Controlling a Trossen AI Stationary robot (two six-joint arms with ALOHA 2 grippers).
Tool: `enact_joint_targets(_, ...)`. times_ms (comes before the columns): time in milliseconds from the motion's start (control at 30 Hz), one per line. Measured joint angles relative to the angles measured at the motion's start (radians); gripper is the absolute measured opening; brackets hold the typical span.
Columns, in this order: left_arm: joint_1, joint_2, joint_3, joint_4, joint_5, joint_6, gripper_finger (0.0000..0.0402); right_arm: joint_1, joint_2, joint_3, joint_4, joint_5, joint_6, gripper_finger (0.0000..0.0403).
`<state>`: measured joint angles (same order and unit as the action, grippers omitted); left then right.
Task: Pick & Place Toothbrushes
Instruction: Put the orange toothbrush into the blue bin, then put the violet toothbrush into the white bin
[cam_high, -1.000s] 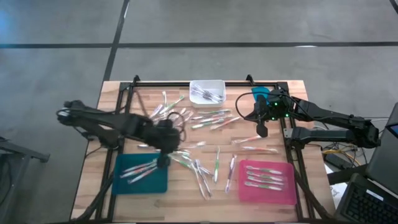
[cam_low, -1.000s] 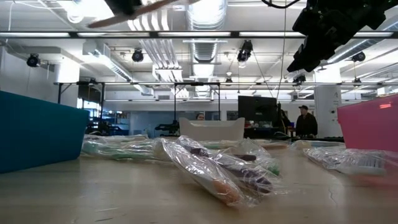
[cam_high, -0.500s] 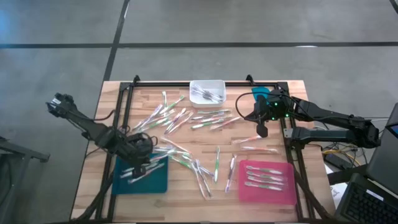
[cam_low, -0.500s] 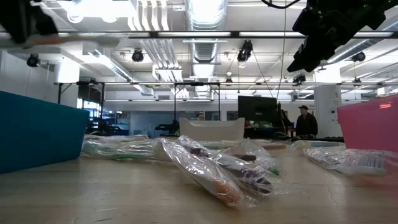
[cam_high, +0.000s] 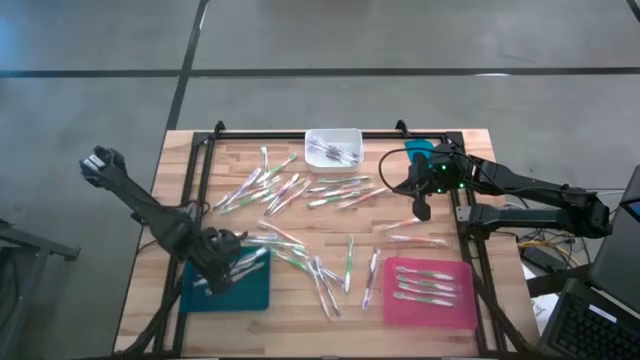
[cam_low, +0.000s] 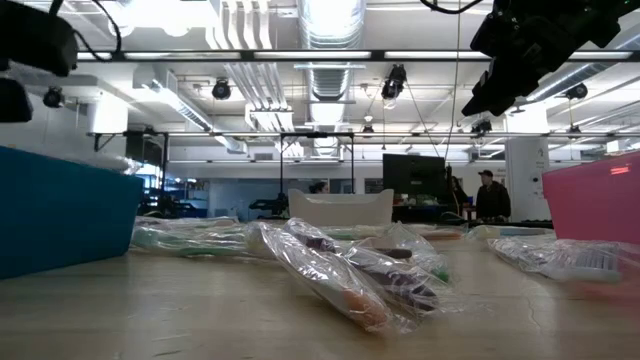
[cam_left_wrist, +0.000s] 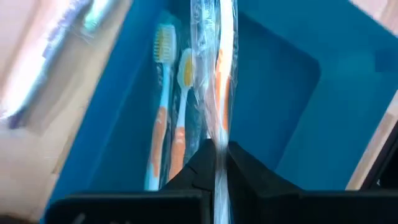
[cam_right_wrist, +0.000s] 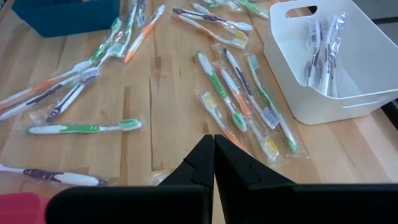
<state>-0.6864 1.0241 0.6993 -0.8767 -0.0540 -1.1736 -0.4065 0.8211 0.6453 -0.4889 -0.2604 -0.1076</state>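
Many wrapped toothbrushes (cam_high: 330, 190) lie loose on the wooden table. My left gripper (cam_high: 225, 268) hangs over the teal tray (cam_high: 258, 292) at the near left, shut on one clear-wrapped toothbrush with an orange handle (cam_left_wrist: 219, 81). Two orange-handled toothbrushes (cam_left_wrist: 168, 118) lie flat on the tray floor (cam_left_wrist: 280, 93). Above the table's far right my right gripper (cam_high: 422, 212) is shut and holds nothing, with loose toothbrushes (cam_right_wrist: 236, 87) below it. My left gripper (cam_left_wrist: 217, 163) pinches the clear wrapper at one end of the orange-handled toothbrush (cam_left_wrist: 217, 142) between its two fingers. The fingers point steeply down, with the brush across them. The brush is held roughly level at their tips over the tray; whether either end touches the tray I cannot tell.
A pink tray (cam_high: 455, 305) with several toothbrushes sits at the near right. A white bin (cam_high: 312, 140) with a few brushes stands at the far edge. Black frame rails (cam_high: 200, 180) run along the table's left and right sides.
My left gripper has gone from the table's middle toward the left and near edges and down, to a spot over the teal tray. It has rolled about its own line and stayed shut on the toothbrush. My right arm kept still.
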Motion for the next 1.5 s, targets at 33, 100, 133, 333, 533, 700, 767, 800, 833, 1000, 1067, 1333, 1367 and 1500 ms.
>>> enact_joint_targets(33,-0.004,0.0,-0.013,0.014,0.004,-0.001,0.0022,0.0,0.0,0.0,0.0,0.0,0.0,0.0008)
enact_joint_targets(100,-0.006,0.0,-0.038,0.038,0.01,-0.002,0.0022,0.0,0.0,0.0,0.0,0.0,0.0,0.0008)
enact_joint_targets(133,-0.007,0.0,-0.05,0.05,0.011,-0.002,0.0022,0.0,0.0,0.0,0.0,0.001,0.0,0.0008)
enact_joint_targets(333,-0.007,0.001,-0.106,0.085,0.053,-0.002,0.0026,0.0,0.0,0.0,0.0,0.001,0.0,0.0008)
enact_joint_targets(533,-0.007,0.001,-0.154,0.109,0.092,-0.048,0.0046,0.0,0.0,0.0,0.0,0.0,0.0,0.0008)
enact_joint_targets(700,-0.007,0.001,-0.164,0.11,0.121,-0.054,0.0087,0.0,0.0,0.0,0.0,0.0,0.001,0.0008)
enact_joint_targets(767,-0.007,0.001,-0.161,0.11,0.127,-0.055,0.0108,0.0,0.0,0.0,0.0,0.0,0.001,0.0008)
enact_joint_targets(800,-0.007,0.001,-0.158,0.111,0.128,-0.057,0.0119,0.0,0.0,0.0,0.0,0.0,0.001,0.0008)
enact_joint_targets(833,-0.007,0.001,-0.154,0.115,0.128,-0.062,0.013,0.0,0.0,0.0,0.0,0.0,0.001,0.0008)
enact_joint_targets(1000,-0.005,0.001,-0.116,0.115,0.167,-0.078,0.0175,0.0,0.0,0.0,0.001,0.0,0.002,0.0008)
enact_joint_targets(1067,-0.002,0.001,-0.094,0.114,0.201,-0.077,0.0186,0.0,0.0,0.0,0.001,0.0,0.001,0.0008)
enact_joint_targets(1333,0.029,0.001,-0.007,0.115,0.211,-0.031,0.0189,0.0,0.0,0.0,0.001,0.0,0.002,0.0008)
enact_joint_targets(1367,0.035,0.001,0.002,0.115,0.211,-0.027,0.0188,0.0,0.0,0.0,0.001,0.0,0.002,0.0008)
enact_joint_targets(1500,0.064,0.0,0.031,0.114,0.21,-0.006,0.0188,0.0,0.0,0.0,0.001,0.0,0.003,0.0008)
